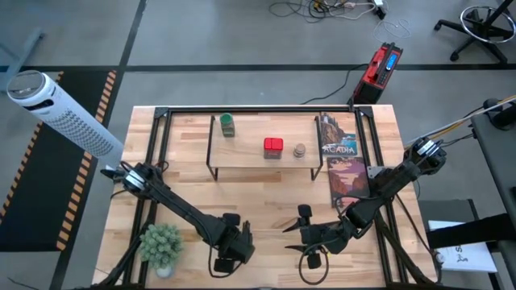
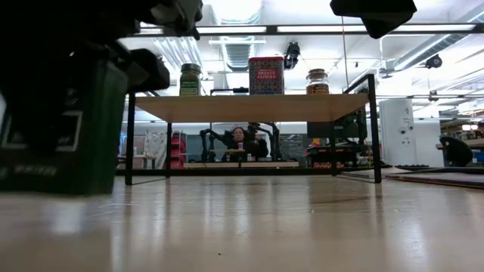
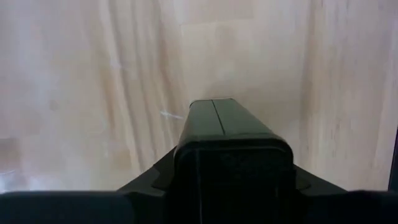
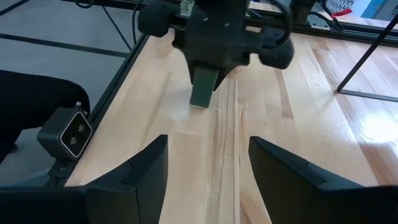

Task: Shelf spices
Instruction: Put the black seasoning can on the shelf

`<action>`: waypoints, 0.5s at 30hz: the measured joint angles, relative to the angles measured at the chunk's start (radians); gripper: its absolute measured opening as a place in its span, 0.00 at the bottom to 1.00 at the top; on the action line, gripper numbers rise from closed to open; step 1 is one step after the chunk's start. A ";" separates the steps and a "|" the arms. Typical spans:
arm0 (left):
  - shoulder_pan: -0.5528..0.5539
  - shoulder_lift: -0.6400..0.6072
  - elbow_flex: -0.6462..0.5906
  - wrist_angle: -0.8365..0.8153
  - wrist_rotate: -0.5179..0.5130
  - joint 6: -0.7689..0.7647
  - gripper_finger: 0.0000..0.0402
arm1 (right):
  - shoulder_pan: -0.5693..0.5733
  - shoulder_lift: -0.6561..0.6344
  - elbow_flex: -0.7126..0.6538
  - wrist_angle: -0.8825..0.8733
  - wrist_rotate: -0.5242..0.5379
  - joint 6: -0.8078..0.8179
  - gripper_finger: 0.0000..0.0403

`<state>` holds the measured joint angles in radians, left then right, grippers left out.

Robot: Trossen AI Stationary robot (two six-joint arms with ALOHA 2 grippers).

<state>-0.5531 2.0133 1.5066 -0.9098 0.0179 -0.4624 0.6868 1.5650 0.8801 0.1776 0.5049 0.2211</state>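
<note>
The dark square tin, a flat-sided blackish-green metal box, is held upright just above the near part of the pale wood table, clenched between the fingers of the left gripper. In the left wrist view the tin fills the middle, its smooth top edge ridged and its corners rounded, with the blond plank grain of the table beyond. In the low view it looms as a big dark green block at the near left.

The other three spices sit on the shelf, a wide light-wood board on thin black metal legs at the far middle of the table. The green-capped jar is at its left end, round and glassy; the red square tin stands near the middle, printed with patterned lettering on its face; the round tan-brown jar is just beside it on the right, apart from it.

The right gripper hovers low near the front edge, beside the left one but apart, its blunt dark fingers spread and grasping nothing.

A leafy potted plant sits at the front left corner, and a glossy book lies flat to the right of the shelf.
</note>
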 joint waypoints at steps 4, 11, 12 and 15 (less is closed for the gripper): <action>0.020 -0.035 0.000 -0.019 0.001 0.009 0.32 | 0.000 0.000 0.000 0.000 0.001 0.000 0.49; 0.084 -0.134 0.000 -0.066 0.001 0.029 0.32 | 0.000 0.000 0.000 0.000 0.002 0.000 0.49; 0.095 -0.151 0.000 -0.073 0.000 0.032 0.32 | 0.000 0.000 0.000 0.000 0.002 0.000 0.49; 0.133 -0.203 0.000 -0.104 -0.001 0.047 0.32 | 0.000 0.000 -0.002 0.000 0.003 0.000 0.49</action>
<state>-0.4201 1.8107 1.5066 -1.0137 0.0168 -0.4152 0.6868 1.5650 0.8776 0.1780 0.5076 0.2211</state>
